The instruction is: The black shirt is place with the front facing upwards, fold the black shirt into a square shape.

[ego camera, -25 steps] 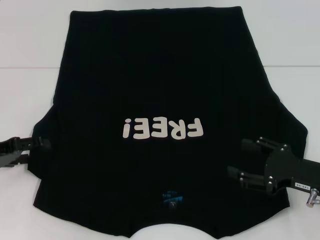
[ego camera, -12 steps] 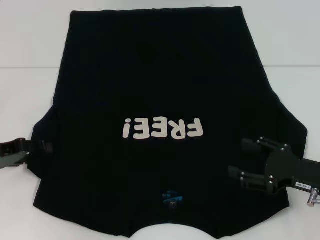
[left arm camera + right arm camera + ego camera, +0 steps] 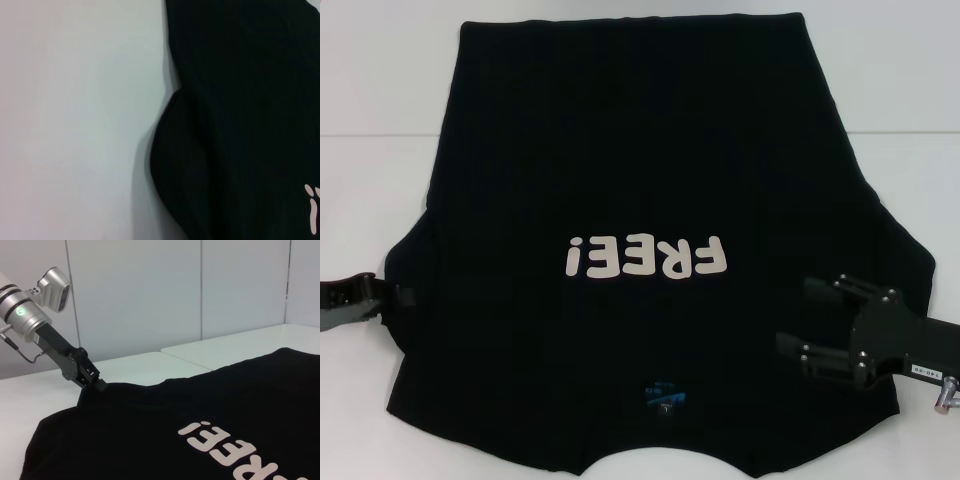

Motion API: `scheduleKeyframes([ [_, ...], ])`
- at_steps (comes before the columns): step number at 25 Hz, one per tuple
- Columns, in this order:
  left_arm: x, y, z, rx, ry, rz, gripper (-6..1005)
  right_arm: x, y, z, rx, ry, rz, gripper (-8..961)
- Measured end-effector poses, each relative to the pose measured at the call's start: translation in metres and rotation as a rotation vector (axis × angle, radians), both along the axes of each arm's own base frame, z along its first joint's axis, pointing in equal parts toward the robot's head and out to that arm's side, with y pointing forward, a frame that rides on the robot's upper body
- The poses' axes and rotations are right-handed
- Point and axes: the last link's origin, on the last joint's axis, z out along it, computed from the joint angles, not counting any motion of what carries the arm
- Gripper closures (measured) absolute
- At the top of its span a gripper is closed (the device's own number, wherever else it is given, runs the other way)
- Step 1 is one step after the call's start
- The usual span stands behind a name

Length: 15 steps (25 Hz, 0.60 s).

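In the head view, the black shirt is seen spread flat and front-up on the white tabletop, with its hem at the far side, its collar at the near edge, and the white "FREE!" lettering printed across the chest. A small blue neck label is seen just nearer than the lettering, by the collar. The left tool is placed at the shirt's left sleeve edge, its tip touching the fabric; whether it is pinched on the cloth cannot be told from here. The right tool is held over the shirt's right sleeve area, its two fingers spread wide with nothing between them. In the left wrist view, only the rounded edge of the shirt's sleeve is shown lying against bare tabletop, with a sliver of the lettering at the frame edge. In the right wrist view, the left tool is seen across the shirt, its narrow tip set on the far sleeve edge where the cloth is slightly raised; its grip cannot be told for certain.
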Motion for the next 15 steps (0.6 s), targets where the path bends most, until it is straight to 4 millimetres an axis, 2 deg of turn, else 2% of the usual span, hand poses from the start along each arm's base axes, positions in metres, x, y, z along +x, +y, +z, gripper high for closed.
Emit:
scheduleKeyframes([
  [8,-0.0012,0.0009,-0.0011,0.017,0.015,0.006,853,-0.0002,0.0001,0.0005,-0.001,0.009,-0.009,92],
  [14,-0.0032,0.0001,0.0030,0.025,0.013,0.012,998,-0.0001,0.0006,0.0019,0.002,0.016,-0.015,93],
  [15,-0.0043,-0.0005,0.0046,0.031,0.012,0.016,998,0.0000,0.0007,0.0020,0.003,0.016,-0.015,93],
])
